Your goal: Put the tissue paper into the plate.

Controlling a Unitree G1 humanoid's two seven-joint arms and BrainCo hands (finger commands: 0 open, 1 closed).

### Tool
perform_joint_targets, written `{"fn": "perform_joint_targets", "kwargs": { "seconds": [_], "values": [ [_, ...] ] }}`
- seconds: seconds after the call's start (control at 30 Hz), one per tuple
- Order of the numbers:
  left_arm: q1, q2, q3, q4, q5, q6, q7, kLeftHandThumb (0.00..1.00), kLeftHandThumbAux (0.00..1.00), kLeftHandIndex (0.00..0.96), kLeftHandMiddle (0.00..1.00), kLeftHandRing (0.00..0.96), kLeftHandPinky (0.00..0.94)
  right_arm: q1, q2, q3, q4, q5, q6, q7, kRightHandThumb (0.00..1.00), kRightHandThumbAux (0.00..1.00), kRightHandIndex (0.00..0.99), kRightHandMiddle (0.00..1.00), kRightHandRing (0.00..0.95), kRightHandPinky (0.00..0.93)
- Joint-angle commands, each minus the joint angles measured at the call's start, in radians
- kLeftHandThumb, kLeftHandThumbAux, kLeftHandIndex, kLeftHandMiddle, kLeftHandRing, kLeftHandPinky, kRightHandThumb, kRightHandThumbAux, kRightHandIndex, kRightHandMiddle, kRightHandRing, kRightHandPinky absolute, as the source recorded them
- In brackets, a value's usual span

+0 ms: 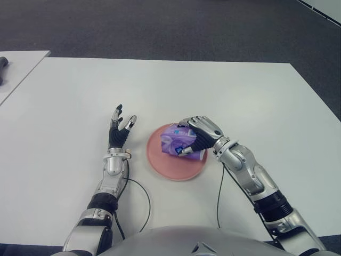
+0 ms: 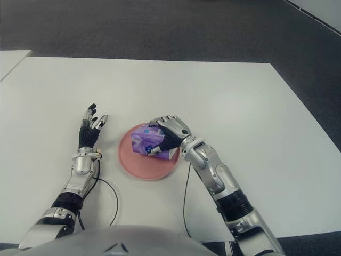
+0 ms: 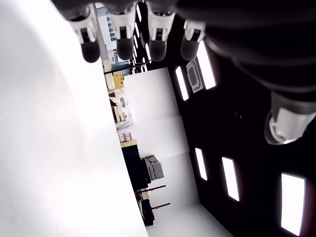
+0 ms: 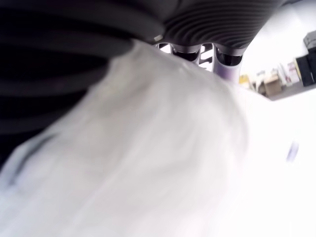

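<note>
Purple tissue pack [image 1: 178, 140] over pink plate [image 1: 165, 164], right hand [image 1: 201, 132] fingers wrapped around it, left hand [image 1: 120, 132] fingers spread, empty

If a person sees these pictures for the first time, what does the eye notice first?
First, the purple tissue pack, gripped by the right hand over the pink plate near the front middle of the white table. Next, the left hand, open and empty, just left of the plate.

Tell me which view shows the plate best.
The left eye view: the pink plate lies whole on the table, under the tissue pack gripped by the right hand. The right eye view shows it much the same; neither wrist view shows it.
</note>
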Motion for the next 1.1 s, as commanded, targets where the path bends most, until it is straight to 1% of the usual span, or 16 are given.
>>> {"fn": "perform_joint_targets", "kwargs": {
  "seconds": [0.03,0.13,0.17,0.2,0.27,0.47,0.67,0.93,1.1],
  "values": [
    [0.015,-0.005,-0.001,-0.002,0.0,0.013,-0.005,0.0,0.431,0.0,0.0,0.0,0.0,0.006,-0.046,0.045,0.022,-0.05,0.023,0.107,0.276,0.475,0.04,0.038,0.037,0.037],
    [0.017,-0.005,-0.001,-0.007,0.001,0.019,-0.005,0.0,0.433,0.0,0.0,0.0,0.0,0.003,-0.055,0.051,0.016,-0.061,0.02,0.117,0.233,0.452,0.013,0.012,0.012,0.012],
    [0.018,-0.005,-0.001,-0.01,0.002,0.023,-0.005,0.0,0.438,0.0,0.0,0.0,0.0,0.002,-0.061,0.055,0.013,-0.068,0.016,0.12,0.189,0.431,0.008,0.007,0.007,0.007],
    [0.019,-0.006,-0.001,-0.013,0.001,0.027,-0.006,0.0,0.439,0.0,0.0,0.0,0.0,0.004,-0.067,0.059,0.007,-0.078,0.014,0.121,0.173,0.424,0.006,0.006,0.006,0.006],
    [0.02,-0.006,0.0,-0.016,0.0,0.031,-0.006,0.0,0.441,0.0,0.0,0.0,0.0,0.009,-0.073,0.062,-0.001,-0.089,0.014,0.12,0.11,0.405,0.002,0.002,0.002,0.002],
    [0.021,-0.007,0.0,-0.021,0.0,0.038,-0.005,0.0,0.435,0.0,0.0,0.0,0.0,0.02,-0.08,0.071,-0.02,-0.106,0.032,0.137,0.043,0.404,0.0,0.0,0.0,0.0],
    [0.024,-0.009,0.0,-0.026,0.003,0.038,-0.001,0.0,0.438,0.0,0.0,0.0,0.0,0.035,-0.077,0.086,-0.028,-0.117,0.057,0.18,0.0,0.419,0.0,0.0,0.0,0.0],
    [0.025,-0.011,-0.001,-0.03,0.01,0.036,0.006,0.0,0.45,0.0,0.0,0.0,0.0,0.049,-0.08,0.093,-0.025,-0.125,0.063,0.164,0.0,0.42,0.0,0.0,0.0,0.0],
    [0.025,-0.012,-0.001,-0.027,0.012,0.029,0.009,0.0,0.452,0.0,0.0,0.0,0.0,0.057,-0.083,0.08,-0.028,-0.118,0.067,0.15,0.0,0.428,0.0,0.0,0.0,0.0]
  ]
}}
